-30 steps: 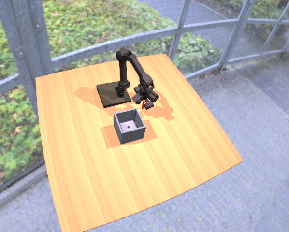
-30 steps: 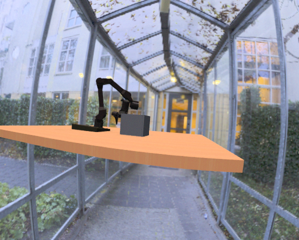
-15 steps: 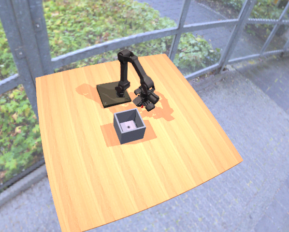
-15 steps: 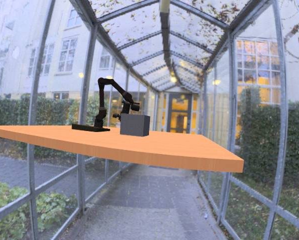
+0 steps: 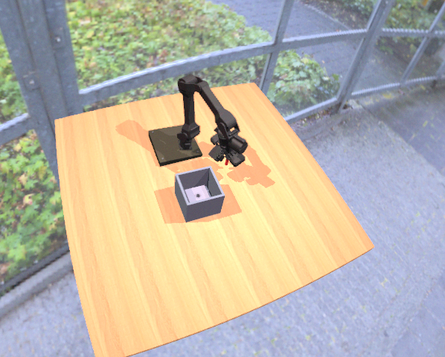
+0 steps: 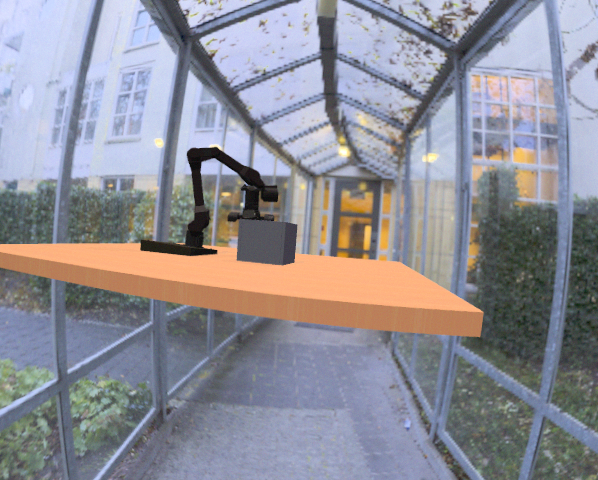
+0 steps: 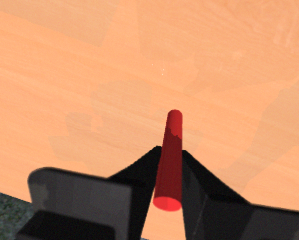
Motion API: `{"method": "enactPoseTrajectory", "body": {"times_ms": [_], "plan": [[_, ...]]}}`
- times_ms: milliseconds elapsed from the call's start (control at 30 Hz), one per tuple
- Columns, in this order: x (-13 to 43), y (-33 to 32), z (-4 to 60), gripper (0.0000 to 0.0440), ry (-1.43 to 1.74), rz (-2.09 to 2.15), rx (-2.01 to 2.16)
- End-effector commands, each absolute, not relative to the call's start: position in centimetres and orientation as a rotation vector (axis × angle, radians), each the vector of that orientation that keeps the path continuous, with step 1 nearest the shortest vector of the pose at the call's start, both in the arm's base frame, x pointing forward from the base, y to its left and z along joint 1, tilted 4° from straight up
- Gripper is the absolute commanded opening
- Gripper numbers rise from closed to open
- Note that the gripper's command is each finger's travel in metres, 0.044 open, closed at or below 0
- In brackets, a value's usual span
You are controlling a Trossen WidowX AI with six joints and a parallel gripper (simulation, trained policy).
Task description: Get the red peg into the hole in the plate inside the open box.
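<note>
My gripper [image 5: 226, 158] [image 7: 170, 153] is shut on the red peg [image 5: 226, 163] [image 7: 170, 180], which stands roughly upright between the fingertips, its upper end toward the wrist camera. I cannot tell whether its lower end touches the table. The open grey box [image 5: 204, 210] [image 6: 263, 242] stands in front of the gripper in the top view, with the peg outside it, beyond its back right corner. The pale plate [image 5: 191, 192] at its bottom has a dark hole [image 5: 198, 195], empty. In the exterior view the box hides the fingertips and the peg.
The arm's dark base plate [image 5: 169, 150] [image 6: 178, 250] lies on the wooden table [image 5: 230, 268] [image 6: 340, 289], behind the box and left of the gripper in the top view. The box walls stand high around the plate.
</note>
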State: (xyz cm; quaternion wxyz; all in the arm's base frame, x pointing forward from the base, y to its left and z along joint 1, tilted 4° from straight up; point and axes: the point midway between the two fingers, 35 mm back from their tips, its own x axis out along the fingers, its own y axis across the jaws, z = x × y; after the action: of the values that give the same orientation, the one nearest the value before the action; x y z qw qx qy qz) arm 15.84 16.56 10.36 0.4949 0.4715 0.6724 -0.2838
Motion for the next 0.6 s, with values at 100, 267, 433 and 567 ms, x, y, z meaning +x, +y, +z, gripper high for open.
{"method": "enactPoseTrajectory", "body": {"times_ms": [100, 267, 433, 567], "plan": [[16.8, 16.6, 13.7, 0.0000, 1.591, -0.564, 1.190], [17.6, 15.8, 16.2, 0.0000, 1.536, -0.495, 1.203], [18.5, 14.6, 18.6, 0.0000, 1.460, -0.451, 1.216], [19.3, 13.3, 20.5, 0.0000, 1.388, -0.434, 1.221]]}}
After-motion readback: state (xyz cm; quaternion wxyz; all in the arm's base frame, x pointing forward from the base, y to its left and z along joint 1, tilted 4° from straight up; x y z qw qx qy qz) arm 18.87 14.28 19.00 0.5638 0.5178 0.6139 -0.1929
